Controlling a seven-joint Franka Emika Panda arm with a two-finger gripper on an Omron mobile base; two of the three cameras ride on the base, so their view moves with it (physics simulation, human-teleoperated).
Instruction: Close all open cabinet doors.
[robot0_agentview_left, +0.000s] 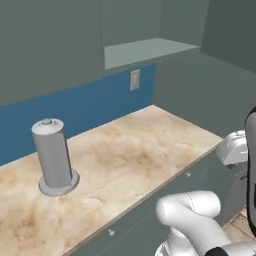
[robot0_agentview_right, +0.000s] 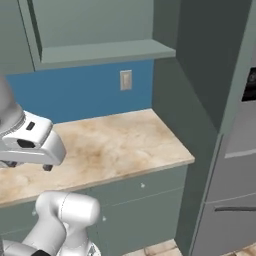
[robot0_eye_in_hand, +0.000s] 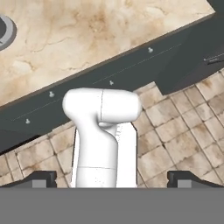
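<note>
The cabinet doors hang above the counter, hand well below.

You're looking at a kitchen, rendered rather than real. There's the beige marbled stone countertop running along a blue backsplash wall with a pale wall socket plate set in it. Muted grey-green upper cabinets hang overhead, and grey-green drawer fronts with small knobs sit under the counter. A grey paper-towel holder stands on the stone. Down below you've got a tan tiled floor, and at right a tall silver appliance front.
</note>
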